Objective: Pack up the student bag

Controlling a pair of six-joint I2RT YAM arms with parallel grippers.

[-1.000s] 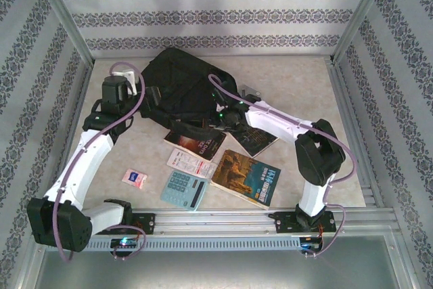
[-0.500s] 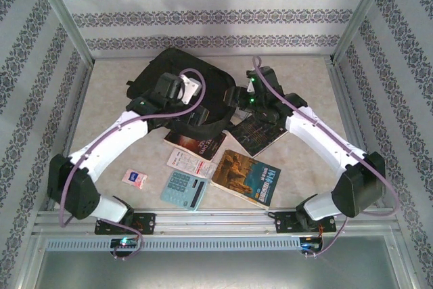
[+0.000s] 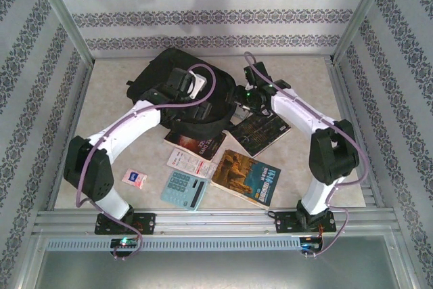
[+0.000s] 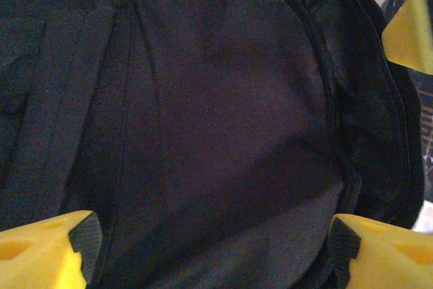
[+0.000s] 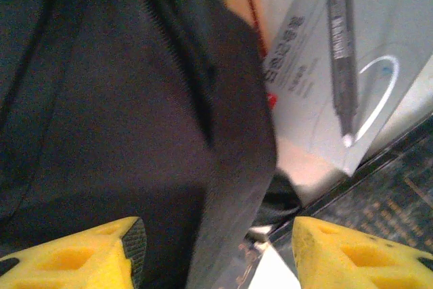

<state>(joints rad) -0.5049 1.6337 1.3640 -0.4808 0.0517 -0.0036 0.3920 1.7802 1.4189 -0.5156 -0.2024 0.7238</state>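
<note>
Left wrist, fingers [image 4: 40, 252] spread wide, black student bag [image 4: 223, 133] beneath

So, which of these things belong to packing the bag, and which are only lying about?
For the job: student bag; dark book; colourful book; brown book; calculator; leaflet.
Only lying about: perhaps the small packet, though it may be meant for packing too.

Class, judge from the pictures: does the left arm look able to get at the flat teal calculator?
Probably yes: the flat teal calculator lies uncovered in front of the large black fabric backpack, and the left gripper, open above that bag, holds nothing.
</note>
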